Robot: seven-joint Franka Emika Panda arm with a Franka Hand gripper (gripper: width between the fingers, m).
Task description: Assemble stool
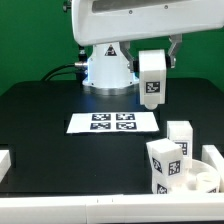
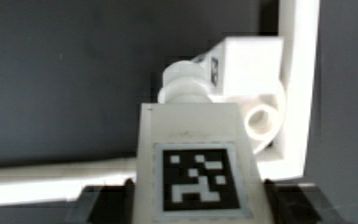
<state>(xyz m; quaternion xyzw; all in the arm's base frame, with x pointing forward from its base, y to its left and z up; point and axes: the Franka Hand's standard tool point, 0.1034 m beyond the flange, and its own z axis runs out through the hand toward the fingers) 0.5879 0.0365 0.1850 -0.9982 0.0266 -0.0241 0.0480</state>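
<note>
My gripper (image 1: 153, 66) is shut on a white blocky stool leg (image 1: 151, 88) with a black-and-white tag, held in the air above the table's far right side. In the wrist view the leg (image 2: 197, 150) fills the middle between my two dark fingers (image 2: 105, 203), tag facing the camera. The round seat ring (image 1: 197, 180) lies at the near right corner, with two more tagged legs (image 1: 164, 160) standing by it. In the wrist view, blurred white stool parts (image 2: 234, 85) lie beyond the held leg; which parts they are I cannot tell.
The marker board (image 1: 113, 122) lies flat on the black table in the middle. The robot base (image 1: 108, 68) stands behind it. White rails run along the table's near edge and at its near corners; they also show in the wrist view (image 2: 302, 60).
</note>
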